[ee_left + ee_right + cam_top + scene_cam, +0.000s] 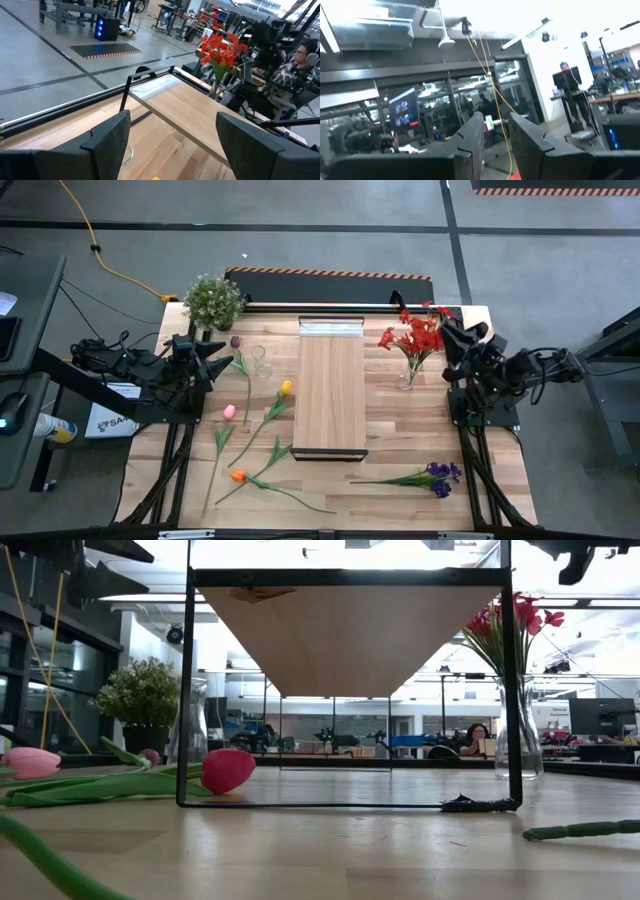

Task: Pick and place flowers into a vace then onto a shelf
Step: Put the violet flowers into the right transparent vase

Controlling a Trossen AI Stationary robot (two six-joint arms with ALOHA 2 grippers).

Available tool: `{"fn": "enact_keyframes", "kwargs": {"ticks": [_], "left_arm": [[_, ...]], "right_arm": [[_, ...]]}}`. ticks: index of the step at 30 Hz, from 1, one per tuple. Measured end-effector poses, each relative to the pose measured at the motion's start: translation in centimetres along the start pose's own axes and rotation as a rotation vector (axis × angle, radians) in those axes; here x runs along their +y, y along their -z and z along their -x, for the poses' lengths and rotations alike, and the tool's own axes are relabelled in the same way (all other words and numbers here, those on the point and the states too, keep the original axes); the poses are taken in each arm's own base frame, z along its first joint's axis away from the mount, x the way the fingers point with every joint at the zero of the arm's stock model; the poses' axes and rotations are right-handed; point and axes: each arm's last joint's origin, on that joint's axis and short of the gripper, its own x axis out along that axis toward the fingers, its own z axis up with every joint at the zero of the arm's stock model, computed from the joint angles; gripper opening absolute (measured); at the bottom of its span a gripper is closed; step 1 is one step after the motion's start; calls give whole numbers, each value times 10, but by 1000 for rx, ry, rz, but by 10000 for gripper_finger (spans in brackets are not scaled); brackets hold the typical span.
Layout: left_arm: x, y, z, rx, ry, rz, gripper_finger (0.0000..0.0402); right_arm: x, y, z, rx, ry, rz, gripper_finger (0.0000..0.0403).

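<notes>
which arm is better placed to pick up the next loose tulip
Left. The left gripper hovers open beside the empty vase, with the maroon, yellow, pink, red and orange tulips lying on its side of the shelf. The right gripper is by the red flowers.

Left tool (170,145) open; shelf (200,117), red flowers (222,50) beyond.

We see the shelf (331,390) mid-table (400,460), running front to back. Right of it, near the back, a vase (407,377) holds a bunch of flowers (416,332). Left of it, an empty vase (260,360), the potted plant (213,301) at the back-left corner, and five loose stems (245,435). One more stem (420,477) lies front-right.
</notes>
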Motion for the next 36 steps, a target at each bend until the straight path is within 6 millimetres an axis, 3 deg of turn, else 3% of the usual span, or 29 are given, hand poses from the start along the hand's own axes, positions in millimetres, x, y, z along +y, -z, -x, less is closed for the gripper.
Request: {"fn": "enact_keyframes", "kwargs": {"ticks": [16, 36], "left_arm": [[0, 0, 0, -1, 1, 3, 326], [-5, -9, 0, -57, 55, 101, 326]], "right_arm": [[-3, -15, 1, -141, -22, 125, 83], [0, -3, 0, -28, -15, 207, 83]]}}
